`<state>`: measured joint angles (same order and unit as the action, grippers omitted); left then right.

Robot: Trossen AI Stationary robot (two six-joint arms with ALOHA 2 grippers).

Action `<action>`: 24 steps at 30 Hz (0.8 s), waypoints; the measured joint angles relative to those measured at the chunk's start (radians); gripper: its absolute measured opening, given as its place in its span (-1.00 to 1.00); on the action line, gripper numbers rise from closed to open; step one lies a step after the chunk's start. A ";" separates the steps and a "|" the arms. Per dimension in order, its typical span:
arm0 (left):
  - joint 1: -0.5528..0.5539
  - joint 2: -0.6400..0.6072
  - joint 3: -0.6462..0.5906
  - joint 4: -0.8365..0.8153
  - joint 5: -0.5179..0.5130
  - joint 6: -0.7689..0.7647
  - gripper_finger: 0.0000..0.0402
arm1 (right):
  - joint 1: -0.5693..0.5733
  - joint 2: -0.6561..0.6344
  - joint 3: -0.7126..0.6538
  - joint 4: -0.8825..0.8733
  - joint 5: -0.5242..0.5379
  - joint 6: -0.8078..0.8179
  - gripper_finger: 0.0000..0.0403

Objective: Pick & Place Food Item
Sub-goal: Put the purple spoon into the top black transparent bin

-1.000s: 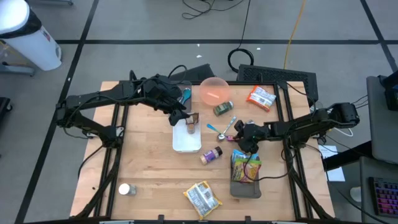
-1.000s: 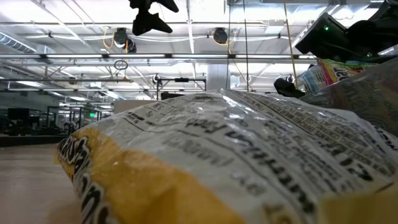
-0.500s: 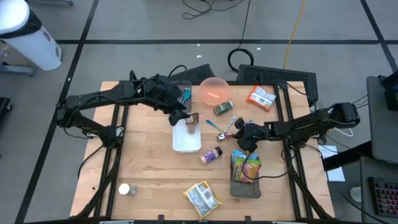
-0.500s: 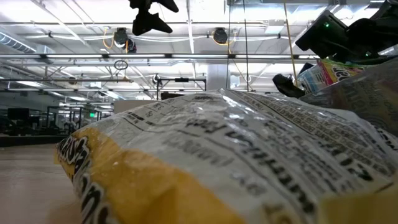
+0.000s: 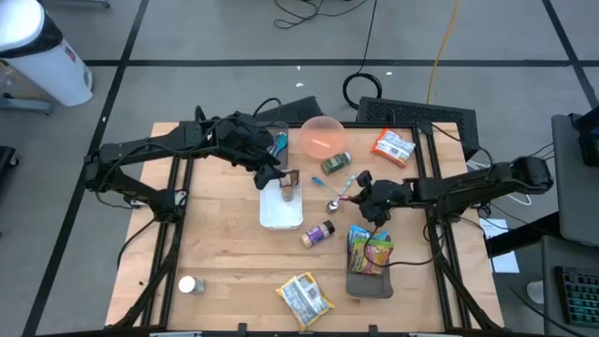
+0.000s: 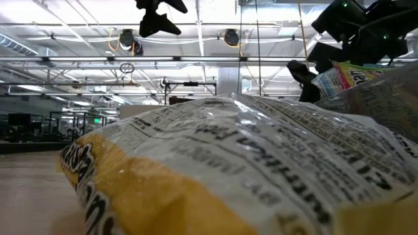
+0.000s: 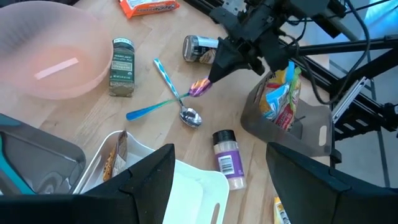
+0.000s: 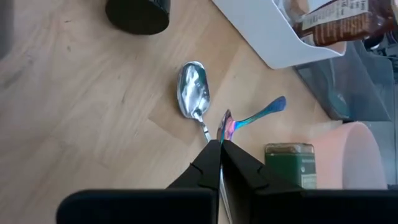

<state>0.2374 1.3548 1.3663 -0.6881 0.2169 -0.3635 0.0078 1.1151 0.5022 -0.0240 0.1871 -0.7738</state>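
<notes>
A large industrial lab or warehouse-style workspace; the low view shows a high ceiling (image 6: 196, 59) of metal beams, pipes and strip lights. From above, a wooden table (image 5: 234, 253) stands on grey tiled floor (image 5: 187, 37) with loose cables (image 5: 365, 89).

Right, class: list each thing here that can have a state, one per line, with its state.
right gripper: shut on iridescent spoon, lifted
left gripper: open, above white tray
silver spoon: flat on table
pink bowl: upright
spice jar: on its side
</notes>
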 joint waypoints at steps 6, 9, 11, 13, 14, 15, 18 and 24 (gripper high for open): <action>0.000 0.000 0.000 0.002 -0.001 0.006 0.28 | 0.000 -0.066 0.041 -0.102 0.010 0.015 -1.00; 0.000 0.000 0.000 0.002 -0.001 0.006 0.28 | 0.000 -0.088 0.086 -0.143 0.050 0.081 -1.00; 0.000 0.000 0.000 0.003 -0.008 -0.002 0.28 | 0.000 -0.104 0.124 -0.166 0.053 0.140 -1.00; 0.004 0.000 0.000 0.003 -0.008 -0.006 0.28 | 0.000 -0.114 0.164 -0.173 0.053 0.201 -1.00; 0.006 0.000 0.000 0.003 -0.008 -0.013 0.28 | 0.000 -0.118 0.183 -0.176 0.052 0.231 -1.00; 0.010 0.000 0.000 0.003 -0.008 -0.020 0.28 | 0.000 -0.121 0.202 -0.182 0.052 0.263 -1.00; 0.022 0.000 0.000 0.013 -0.008 -0.025 0.28 | 0.000 -0.121 0.266 -0.192 0.052 0.375 -1.00; 0.024 0.000 0.000 0.053 -0.008 0.099 0.28 | 0.000 -0.121 0.369 -0.199 0.048 0.582 -1.00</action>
<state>0.2615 1.3548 1.3663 -0.6354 0.2089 -0.2641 0.0082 0.9939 0.8712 -0.2228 0.2355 -0.1915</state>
